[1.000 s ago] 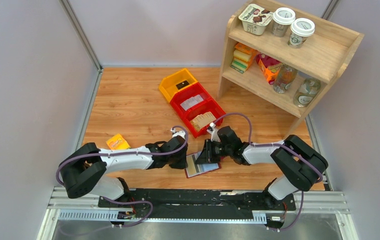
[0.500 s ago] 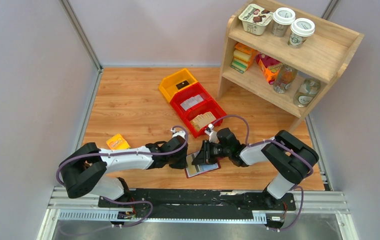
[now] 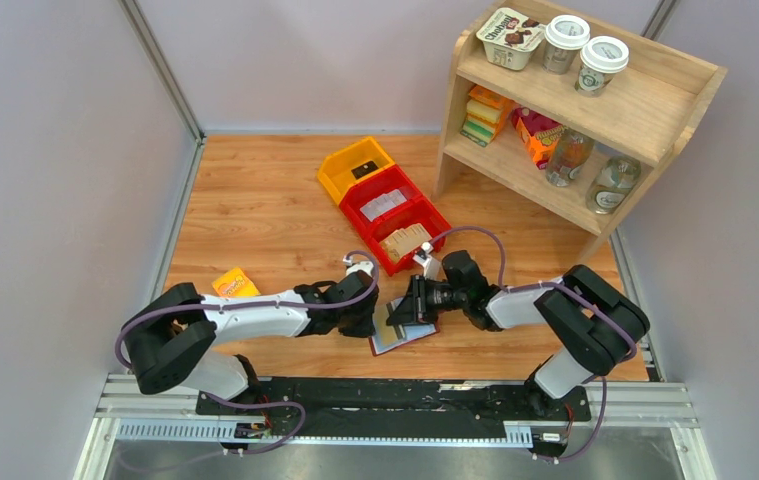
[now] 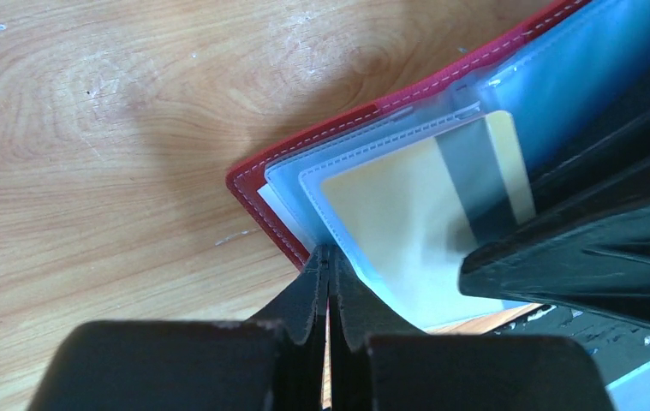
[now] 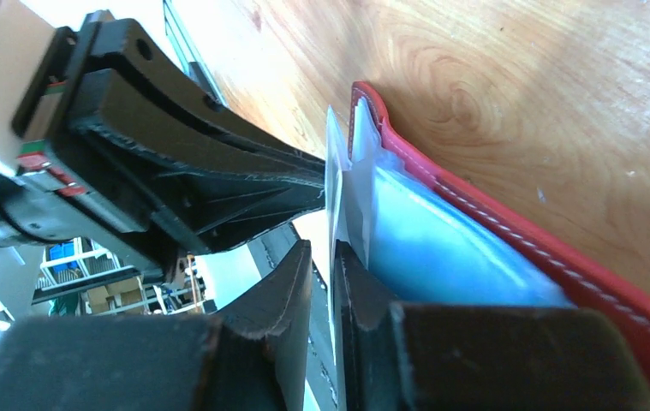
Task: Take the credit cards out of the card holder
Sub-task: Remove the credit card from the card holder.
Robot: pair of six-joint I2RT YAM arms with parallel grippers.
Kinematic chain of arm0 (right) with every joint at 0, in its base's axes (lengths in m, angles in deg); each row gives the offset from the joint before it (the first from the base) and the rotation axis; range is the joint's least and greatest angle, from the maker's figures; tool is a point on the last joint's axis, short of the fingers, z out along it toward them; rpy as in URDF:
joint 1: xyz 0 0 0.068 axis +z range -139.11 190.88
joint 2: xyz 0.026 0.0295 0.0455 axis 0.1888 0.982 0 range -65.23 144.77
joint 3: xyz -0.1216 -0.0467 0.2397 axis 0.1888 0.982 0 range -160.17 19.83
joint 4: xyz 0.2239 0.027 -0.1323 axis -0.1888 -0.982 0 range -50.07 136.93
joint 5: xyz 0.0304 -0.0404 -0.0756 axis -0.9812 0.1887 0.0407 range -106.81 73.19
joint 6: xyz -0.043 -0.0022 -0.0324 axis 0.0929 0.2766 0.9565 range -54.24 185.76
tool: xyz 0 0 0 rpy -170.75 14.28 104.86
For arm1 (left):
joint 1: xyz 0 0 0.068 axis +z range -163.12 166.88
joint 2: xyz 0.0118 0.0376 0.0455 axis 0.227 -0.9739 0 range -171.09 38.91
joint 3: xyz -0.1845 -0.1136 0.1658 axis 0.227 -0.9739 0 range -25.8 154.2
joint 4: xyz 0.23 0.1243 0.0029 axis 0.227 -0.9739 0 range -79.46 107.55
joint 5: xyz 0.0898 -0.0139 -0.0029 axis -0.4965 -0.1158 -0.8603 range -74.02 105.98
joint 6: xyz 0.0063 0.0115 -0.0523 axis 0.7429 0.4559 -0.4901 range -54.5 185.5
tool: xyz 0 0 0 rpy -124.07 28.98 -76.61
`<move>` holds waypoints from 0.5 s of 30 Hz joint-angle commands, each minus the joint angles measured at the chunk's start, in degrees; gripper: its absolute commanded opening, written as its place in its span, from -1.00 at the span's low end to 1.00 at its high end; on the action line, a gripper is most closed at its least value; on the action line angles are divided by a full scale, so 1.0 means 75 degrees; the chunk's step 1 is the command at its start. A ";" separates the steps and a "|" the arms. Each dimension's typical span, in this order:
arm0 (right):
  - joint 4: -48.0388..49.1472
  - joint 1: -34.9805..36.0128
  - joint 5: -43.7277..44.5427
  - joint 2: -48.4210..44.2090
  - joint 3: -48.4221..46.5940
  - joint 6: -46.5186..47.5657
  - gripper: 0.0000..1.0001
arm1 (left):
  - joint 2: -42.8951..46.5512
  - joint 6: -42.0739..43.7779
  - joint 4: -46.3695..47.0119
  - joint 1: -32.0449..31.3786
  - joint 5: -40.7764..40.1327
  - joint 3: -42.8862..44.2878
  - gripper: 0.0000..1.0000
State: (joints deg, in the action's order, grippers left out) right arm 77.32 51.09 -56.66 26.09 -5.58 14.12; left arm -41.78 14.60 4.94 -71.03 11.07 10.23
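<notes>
Wood table [image 3: 255, 210], red bins [image 3: 427, 197] behind: left gripper [image 4: 327, 257] and right gripper [image 5: 325, 253] pinch the card holder [image 4: 561, 68].

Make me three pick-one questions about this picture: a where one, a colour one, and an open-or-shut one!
1. Where is the card holder? A on a chair. B on the table, between left claw and right claw. C in a backpack.
2. The credit card showing inside is? A purple. B yellowish. C green.
3. The card holder is? A open. B snapped shut. C rolled up.
Answers: B, top view shows it there; B, left wrist view shows tan-yellow; A, its inner pockets show.
</notes>
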 commanded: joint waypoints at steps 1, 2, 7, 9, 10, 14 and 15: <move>0.0377 -0.0239 -0.0474 -0.0470 0.0095 0.0029 -0.66 | -0.0293 0.0176 -0.0629 -0.0025 -0.0412 0.0001 -1.00; 0.0389 -0.0274 -0.0521 -0.0517 0.0118 0.0029 -0.67 | -0.0316 0.0176 -0.0629 -0.0025 -0.0389 0.0012 -1.00; 0.0459 -0.0626 -0.0674 -0.0623 0.0364 0.0065 -0.71 | -0.0375 0.0188 -0.0605 -0.0025 -0.0389 0.0012 -1.00; 0.0541 -0.0859 -0.0779 -0.0622 0.0493 0.0065 -0.73 | -0.0386 0.0188 -0.0582 -0.0025 -0.0377 0.0012 -1.00; 0.0553 -0.0930 -0.0814 -0.0634 0.0528 0.0065 -0.74 | -0.0387 0.0200 -0.0582 -0.0025 -0.0377 0.0035 -1.00; 0.0390 -0.1212 -0.0873 -0.0728 0.0634 0.0216 -0.82 | -0.0375 0.0188 -0.0535 -0.0025 -0.0354 0.0012 -1.00; 0.0204 -0.1270 -0.0862 -0.0798 0.0634 0.0275 -0.84 | -0.0363 0.0177 -0.0512 -0.0025 -0.0342 0.0001 -1.00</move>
State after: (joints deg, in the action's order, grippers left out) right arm 77.85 43.11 -61.03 22.97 -1.14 14.56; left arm -42.41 14.63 4.03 -71.16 10.81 11.04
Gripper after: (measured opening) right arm 0.098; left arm 0.006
